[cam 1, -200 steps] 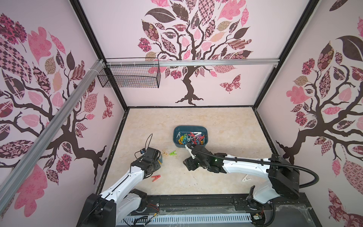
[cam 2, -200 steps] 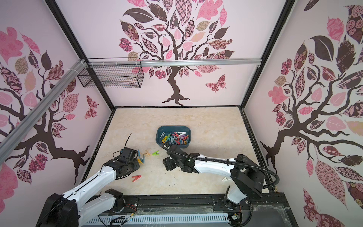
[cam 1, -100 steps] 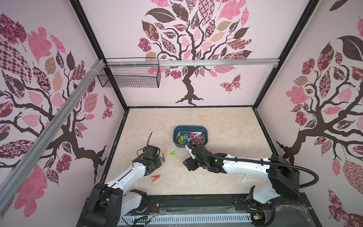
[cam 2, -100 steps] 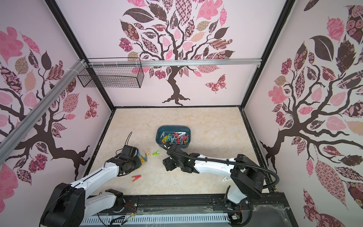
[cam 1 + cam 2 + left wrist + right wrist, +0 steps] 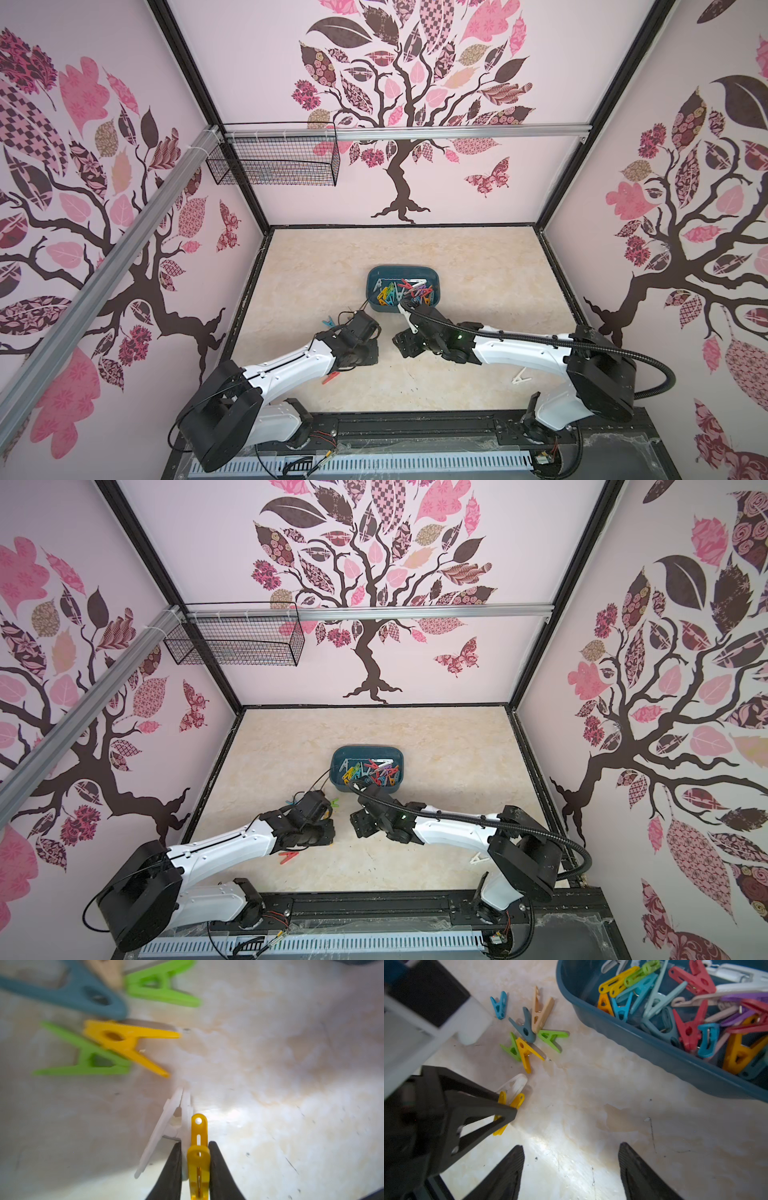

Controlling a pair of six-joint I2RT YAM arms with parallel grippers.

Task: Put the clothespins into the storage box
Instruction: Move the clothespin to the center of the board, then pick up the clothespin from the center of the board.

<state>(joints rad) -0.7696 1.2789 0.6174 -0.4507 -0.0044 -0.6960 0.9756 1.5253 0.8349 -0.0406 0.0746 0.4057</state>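
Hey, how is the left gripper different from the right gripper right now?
The left gripper has its jaws nearly closed; the right gripper has its jaws wide apart. The left gripper holds a yellow peg, with a white peg caught beside it, while the right gripper holds nothing. Both have black, tapered jaws and sit low over the beige table.

We are looking into a robotics lab test cell: a closed booth whose walls (image 5: 257, 62) carry printed tree decals (image 5: 400, 183), framed by black posts (image 5: 189, 70), with aluminium rails (image 5: 457, 133) across the upper frame and a wire-mesh basket (image 5: 274, 164) hung at upper left. A marble-patterned bench (image 5: 457, 257) fills the centre. Two white robot arms (image 5: 286, 368) stand on a black track (image 5: 415, 426) beside a slotted cable duct (image 5: 395, 462) along the bottom edge.
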